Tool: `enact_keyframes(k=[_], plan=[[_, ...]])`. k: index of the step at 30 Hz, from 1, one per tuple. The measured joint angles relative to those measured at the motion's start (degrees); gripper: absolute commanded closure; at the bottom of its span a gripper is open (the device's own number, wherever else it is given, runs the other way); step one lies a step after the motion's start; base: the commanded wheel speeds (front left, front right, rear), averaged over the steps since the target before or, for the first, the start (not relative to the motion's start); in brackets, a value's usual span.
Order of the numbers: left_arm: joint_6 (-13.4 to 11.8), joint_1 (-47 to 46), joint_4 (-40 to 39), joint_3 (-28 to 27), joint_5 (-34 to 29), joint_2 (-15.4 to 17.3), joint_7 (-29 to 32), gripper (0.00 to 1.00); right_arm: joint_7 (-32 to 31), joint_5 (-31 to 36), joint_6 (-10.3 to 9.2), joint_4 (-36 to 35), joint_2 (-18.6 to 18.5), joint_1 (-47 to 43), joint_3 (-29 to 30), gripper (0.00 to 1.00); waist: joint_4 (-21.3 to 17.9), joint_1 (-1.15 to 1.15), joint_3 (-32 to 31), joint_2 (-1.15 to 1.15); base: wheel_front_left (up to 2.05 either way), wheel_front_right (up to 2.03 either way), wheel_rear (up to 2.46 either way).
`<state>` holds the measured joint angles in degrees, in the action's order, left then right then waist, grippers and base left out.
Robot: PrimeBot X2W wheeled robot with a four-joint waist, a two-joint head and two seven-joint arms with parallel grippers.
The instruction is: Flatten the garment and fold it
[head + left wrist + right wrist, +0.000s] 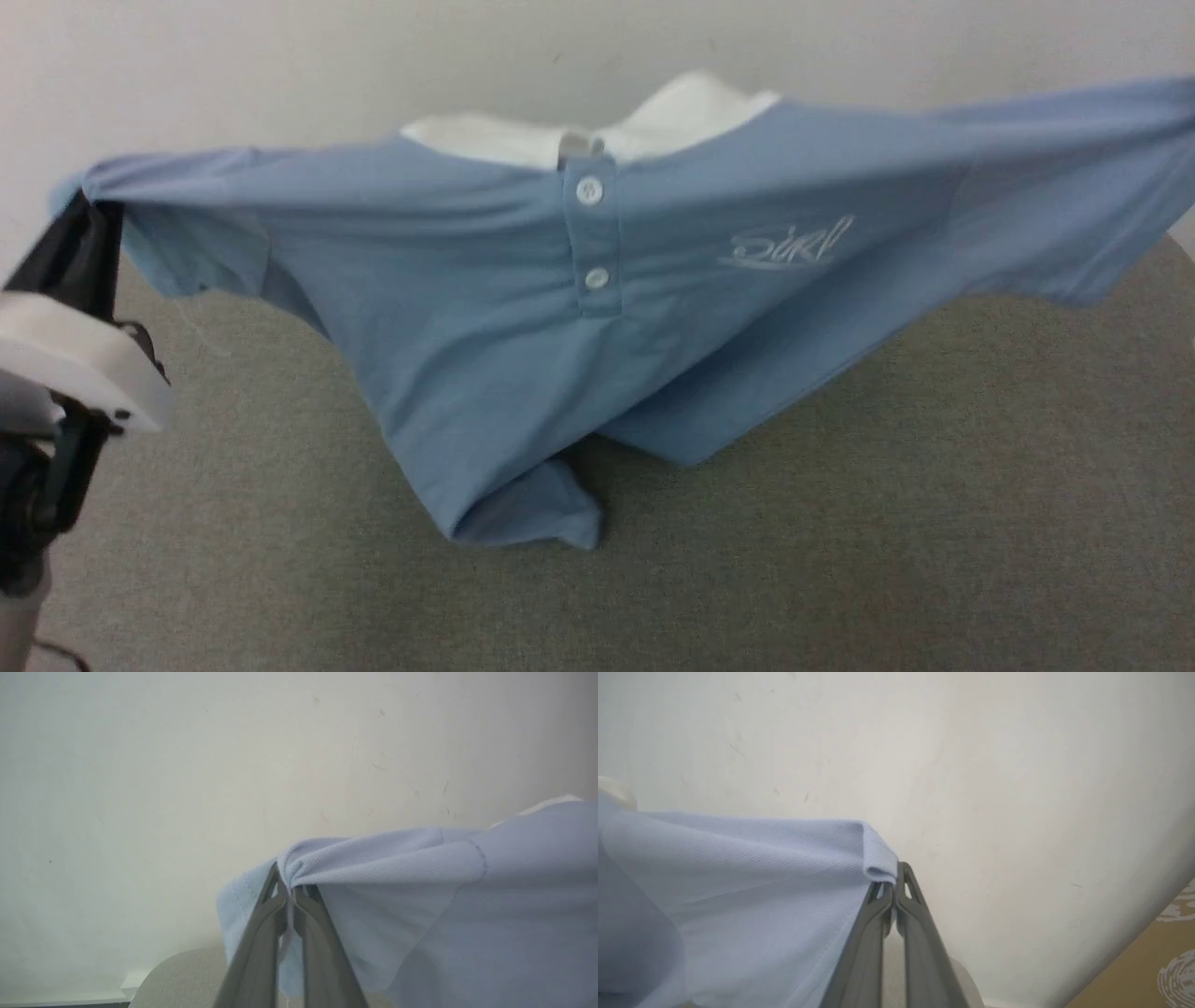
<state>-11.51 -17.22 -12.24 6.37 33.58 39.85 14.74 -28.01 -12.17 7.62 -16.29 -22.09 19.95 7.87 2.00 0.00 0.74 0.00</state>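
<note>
**Polo shirt strung between two grippers, folding yet to begin**

A grey cloth-covered table point(887, 560) takes up the lower half of the head view, with a pale wall point(233, 65) behind it from 10 to 2 o'clock. Across the middle the garment point(485, 355), a light blue polo shirt, hangs stretched like a banner with its chest to the camera. One sleeve reaches out to 9 o'clock and the other runs off the frame at 2 o'clock. Its lower body sags toward 6 o'clock, where the hem point(532, 518) lies bunched and doubled on the table.

The white collar point(523, 140) stands at 12 o'clock. A white script logo point(789, 247) sits at 3 o'clock from the placket and its two white buttons point(589, 190).

At 9 o'clock the left gripper point(93, 215) has its jaws pressed together on the sleeve edge, the cloth puckering at the tips in the left wrist view. The right gripper point(894, 882) likewise pinches a folded sleeve edge in the right wrist view.

By the look of it, flattening is under way but unfinished. The shirt has yet to be laid out smooth on the table, and every fold remains to be made.
</note>
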Motion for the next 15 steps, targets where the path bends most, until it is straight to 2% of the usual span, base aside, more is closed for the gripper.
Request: enact_keyframes(k=[3, 5, 10, 15], plan=[[2.25, -6.78, 2.29, 0.90, -0.40, 0.43, 0.44, 1.00, 0.93, -1.31, 0.00, 0.46, -1.53, 6.05, 1.69, 1.00, -0.51, 0.00, 0.57, 0.00, 0.00, 0.00, 0.00], [3.96, -12.18, 5.36, 2.21, -0.60, 0.23, 0.43, 1.00, 1.99, -2.65, 0.00, 3.21, -2.45, 10.85, 1.78, 1.00, -0.71, 0.01, 1.40, 0.00, 0.00, 0.00, 0.00], [7.13, -26.80, 15.49, 6.06, -2.37, -3.02, -1.27, 1.00, 7.97, -4.59, 0.01, 15.50, -5.16, 23.57, -0.21, 1.00, -1.12, 0.01, 4.64, 0.00, 0.00, 0.00, 0.00], [9.32, -39.78, 27.33, 9.43, -6.53, -6.10, -5.71, 1.00, 17.23, -4.04, 0.02, 28.85, -6.56, 35.81, -5.37, 1.00, -1.71, 0.02, 9.09, 0.00, 0.00, 0.00, 0.00]])
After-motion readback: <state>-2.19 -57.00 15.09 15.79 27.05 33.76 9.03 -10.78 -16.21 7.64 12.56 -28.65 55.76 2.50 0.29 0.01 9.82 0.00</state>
